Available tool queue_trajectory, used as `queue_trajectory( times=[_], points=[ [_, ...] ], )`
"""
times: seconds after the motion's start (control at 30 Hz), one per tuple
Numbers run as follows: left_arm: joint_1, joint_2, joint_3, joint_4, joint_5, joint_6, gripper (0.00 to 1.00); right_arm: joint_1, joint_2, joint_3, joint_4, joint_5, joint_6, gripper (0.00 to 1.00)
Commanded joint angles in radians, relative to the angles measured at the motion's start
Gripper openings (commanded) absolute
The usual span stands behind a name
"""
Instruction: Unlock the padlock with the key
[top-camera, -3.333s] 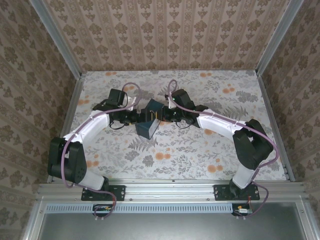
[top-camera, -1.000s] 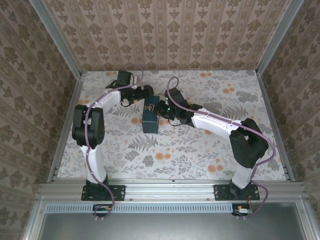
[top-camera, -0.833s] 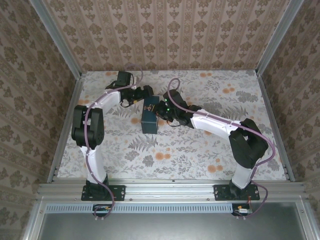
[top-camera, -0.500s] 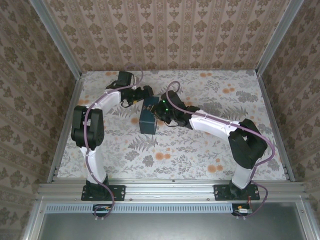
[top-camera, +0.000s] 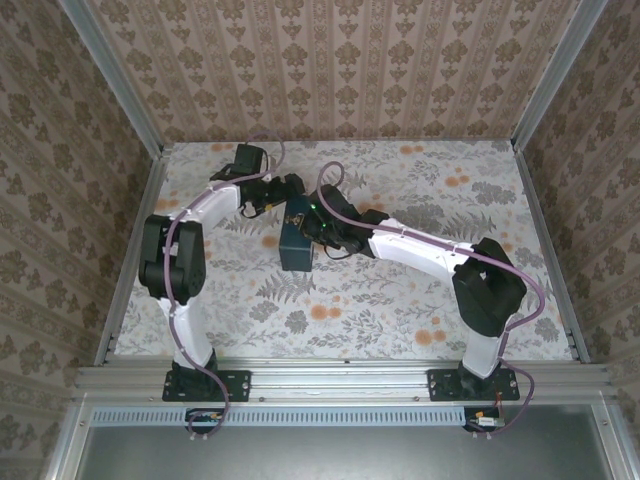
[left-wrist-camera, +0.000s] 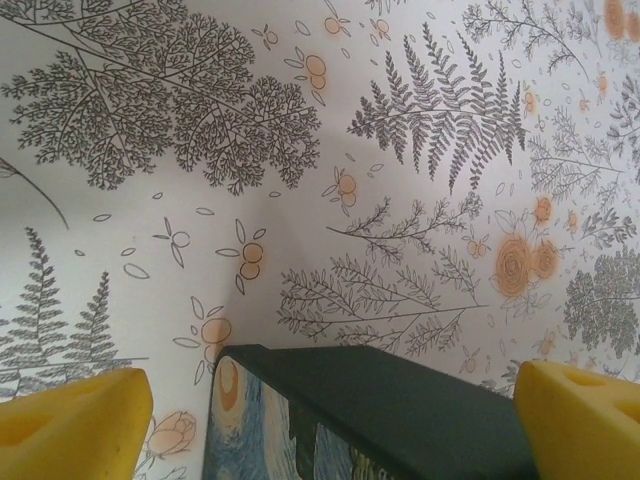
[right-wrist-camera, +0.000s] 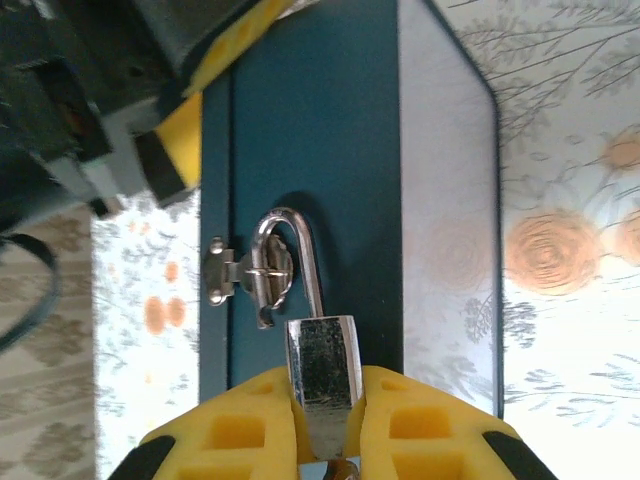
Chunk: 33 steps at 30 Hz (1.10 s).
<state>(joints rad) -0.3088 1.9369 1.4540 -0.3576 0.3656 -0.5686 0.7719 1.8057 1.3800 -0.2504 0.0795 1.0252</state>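
Though the right gripper pinches the padlock between its yellow pads, the lock's lower end is cut off — the key we cannot make out. Its shackle hooks the hasp of the blue box toward the table's far edge, and the left gripper gapes wide astride the box's end.

The box stands mid-table between the two arms. The left gripper is just behind it, straddling its far edge. The padlock, hooked through the latch on the box, sits clamped in the right gripper.
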Motion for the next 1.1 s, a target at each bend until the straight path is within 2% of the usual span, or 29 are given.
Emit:
queue_trajectory(
  times=[0.0, 0.17, 0.3, 0.4, 0.67, 0.83, 1.07],
  points=[
    [-0.007, -0.043, -0.027, -0.112, -0.020, 0.048, 0.93, -0.021, -0.032, 0.027, -0.171, 0.137, -0.128, 0.00],
    [-0.021, -0.061, -0.062, -0.114, -0.001, 0.049, 0.93, -0.031, -0.037, 0.107, -0.279, 0.126, -0.200, 0.00],
    [-0.023, -0.072, -0.114, -0.079, -0.001, 0.024, 0.93, -0.045, 0.013, 0.259, -0.467, 0.078, -0.254, 0.00],
    [-0.028, -0.073, -0.134, -0.058, -0.002, 0.018, 0.93, -0.060, 0.020, 0.276, -0.500, 0.031, -0.242, 0.00],
    [-0.050, -0.056, -0.127, -0.044, 0.011, 0.029, 0.93, -0.120, -0.041, 0.112, -0.336, -0.057, -0.140, 0.00],
    [-0.052, -0.047, -0.107, -0.060, 0.050, 0.073, 0.92, -0.169, -0.078, -0.039, -0.132, -0.161, -0.073, 0.00],
    [-0.064, -0.010, -0.094, -0.064, 0.099, 0.099, 0.91, -0.184, -0.035, -0.068, 0.018, -0.214, -0.079, 0.00]
  ],
)
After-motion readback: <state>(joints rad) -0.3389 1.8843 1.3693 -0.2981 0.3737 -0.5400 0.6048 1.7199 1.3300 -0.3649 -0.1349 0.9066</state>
